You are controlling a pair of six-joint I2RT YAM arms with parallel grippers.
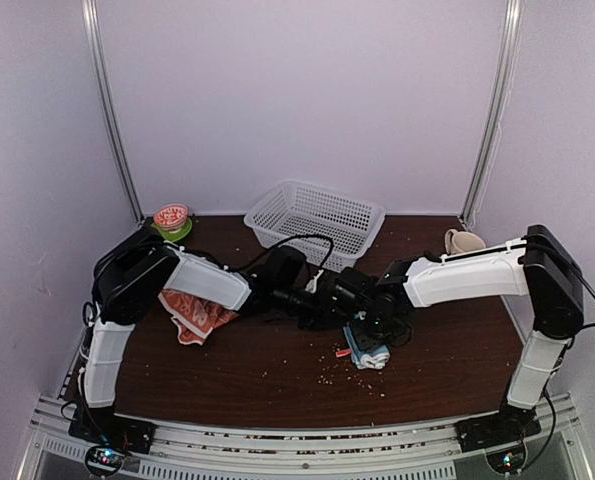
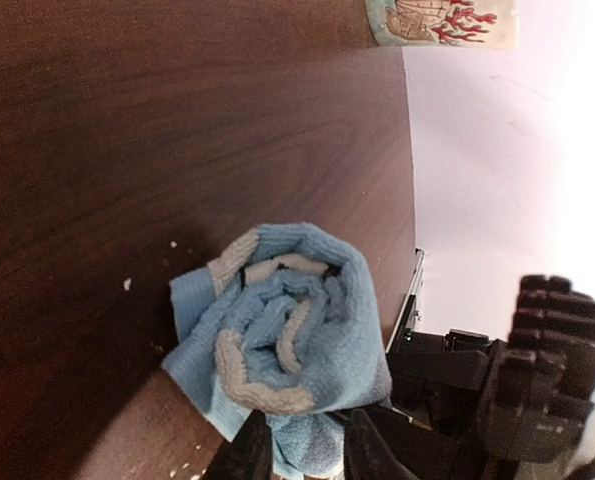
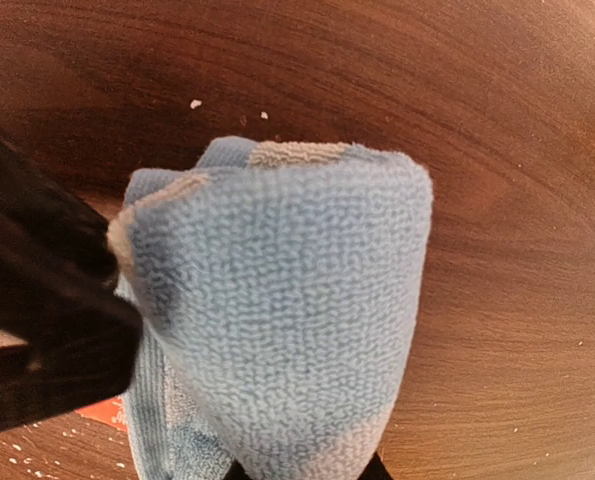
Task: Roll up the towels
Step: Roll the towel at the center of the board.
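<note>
Left wrist view: light blue towel (image 2: 287, 330), rolled, right of the tabletop's (image 1: 277, 385) middle, pinched by right end effector (image 3: 302, 470). Soft, light, springy; probably best gripped across the loose outer edge.

Soft overhead light leaves the dark table (image 1: 277, 375) dull. The left wrist view burns white at right (sheer glare); the blue towel (image 2: 277, 330) is sharp.

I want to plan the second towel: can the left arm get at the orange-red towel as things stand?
Probably, but not at once. The orange-red towel lies uncovered close beside the left arm; the left gripper is at the blue towel and must move back first.
</note>
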